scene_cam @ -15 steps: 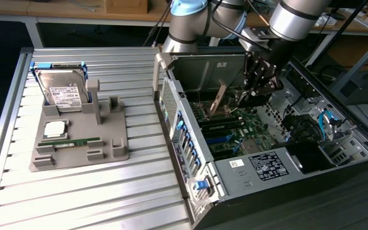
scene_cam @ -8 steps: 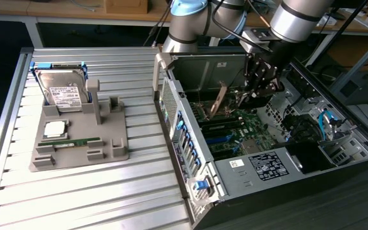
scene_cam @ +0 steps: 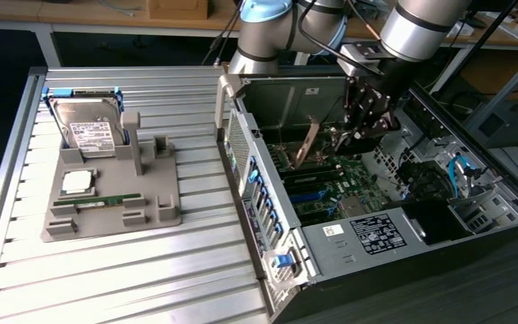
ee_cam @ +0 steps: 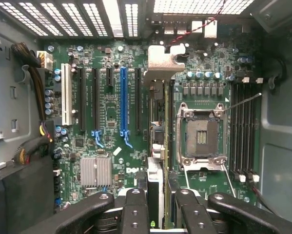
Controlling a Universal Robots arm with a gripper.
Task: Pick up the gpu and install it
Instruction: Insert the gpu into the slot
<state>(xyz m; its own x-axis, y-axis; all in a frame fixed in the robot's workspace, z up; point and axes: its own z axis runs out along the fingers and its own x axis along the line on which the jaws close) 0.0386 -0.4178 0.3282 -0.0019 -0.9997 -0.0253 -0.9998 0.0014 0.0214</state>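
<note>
Gripper [scene_cam: 360, 135] holding the gpu [scene_cam: 307, 143] edge-on inside the open computer case [scene_cam: 268, 202]

The black fingers [ee_cam: 136, 207] are sitting closed on the gpu [ee_cam: 158, 146], a thin card seen end-on in the wrist view, its silver metal bracket [ee_cam: 165, 61] pointing at the vented case wall; the card is hanging over the green motherboard [ee_cam: 107, 141], just beside the blue slot [ee_cam: 123, 105] and the square metal-framed CPU socket [ee_cam: 200, 131]; a small Dell mark is showing near the ribbed heatsink [ee_cam: 95, 171]; outside, on the slatted metal table [scene_cam: 133, 270], a grey moulded tray [scene_cam: 106, 196] is carrying a boxy silver hard drive [scene_cam: 92, 128] with a white label, unreadable, and a slim green memory stick [scene_cam: 97, 200]
</note>
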